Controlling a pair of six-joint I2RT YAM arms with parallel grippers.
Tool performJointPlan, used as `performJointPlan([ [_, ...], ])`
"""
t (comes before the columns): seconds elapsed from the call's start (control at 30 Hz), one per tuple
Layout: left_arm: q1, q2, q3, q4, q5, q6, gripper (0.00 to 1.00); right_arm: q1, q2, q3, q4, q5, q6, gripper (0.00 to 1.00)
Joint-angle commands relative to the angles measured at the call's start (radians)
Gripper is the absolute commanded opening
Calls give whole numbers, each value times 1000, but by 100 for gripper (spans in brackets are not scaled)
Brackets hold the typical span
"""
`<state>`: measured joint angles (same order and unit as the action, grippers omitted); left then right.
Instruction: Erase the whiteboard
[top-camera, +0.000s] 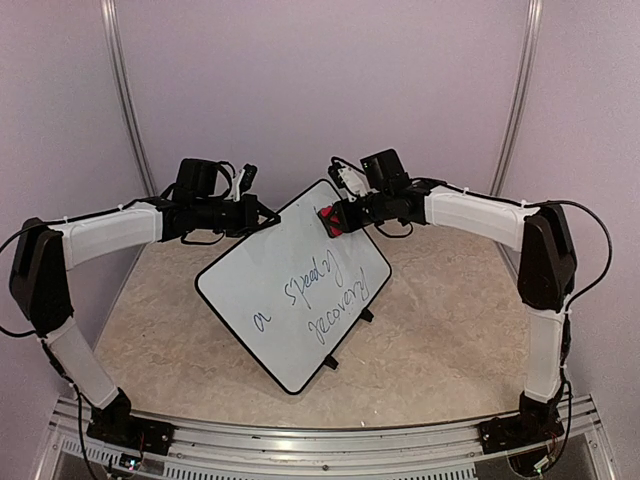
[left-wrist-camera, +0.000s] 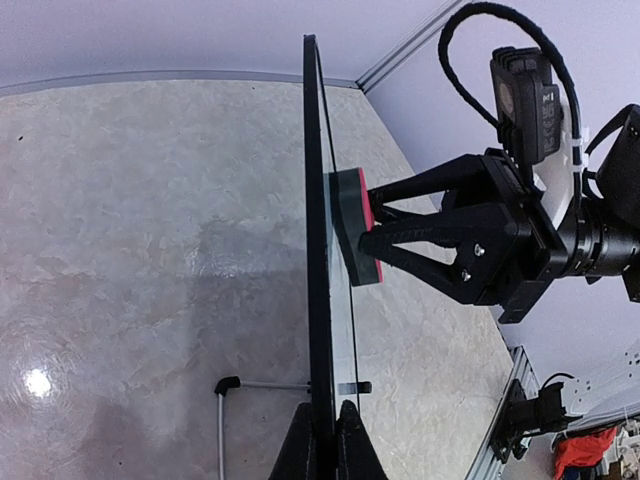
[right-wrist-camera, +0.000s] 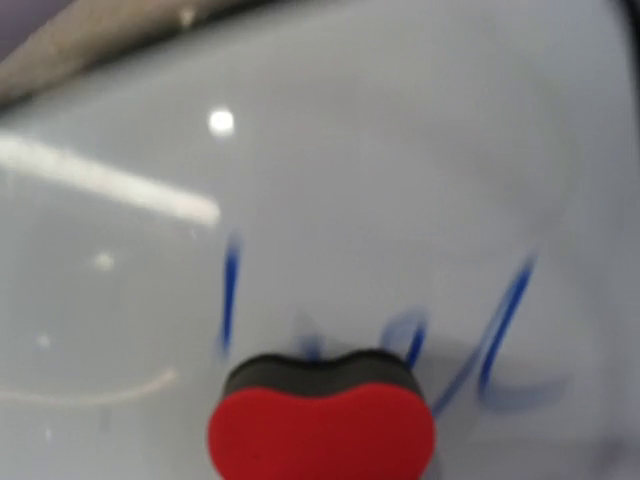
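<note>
L hand (top-camera: 264, 213): 1 whiteboard (top-camera: 290, 300); R hand (top-camera: 336, 217): 1 eraser (right-wrist-camera: 320, 435).

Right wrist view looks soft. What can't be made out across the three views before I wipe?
- Right wrist: the blue writing on the white black-rimmed whiteboard is blurred, unreadable; the red-and-black eraser block covers some strokes.
- Left wrist: the board is edge-on, hiding its written face; the bottom edge cuts off the left pincer.
- Top external: the right pincer covers part of the eraser; pad contact is too small to judge.
</note>
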<state>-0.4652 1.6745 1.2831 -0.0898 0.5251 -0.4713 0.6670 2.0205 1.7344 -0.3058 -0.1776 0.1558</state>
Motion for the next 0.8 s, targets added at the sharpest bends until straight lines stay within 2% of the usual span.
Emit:
performJointPlan([
  [0.0, -36, 1, -20, 24, 78, 89, 0, 0, 81, 92, -80, -13, -6, 24],
  [0.27, -35, 1, -19, 24, 80, 88, 0, 1, -52, -230, 16, 7, 7, 24],
  [0.4, -35, 1, -21, 28, 83, 85, 0, 2, -99, -302, 36, 15, -2, 24],
  [0.57, -36, 5, -21, 27, 83, 84, 0, 2, -45, -177, 6, -2, -19, 24],
  [0.77, -38, 3, -21, 27, 89, 86, 0, 1, 101, 141, -89, -31, -32, 24],
])
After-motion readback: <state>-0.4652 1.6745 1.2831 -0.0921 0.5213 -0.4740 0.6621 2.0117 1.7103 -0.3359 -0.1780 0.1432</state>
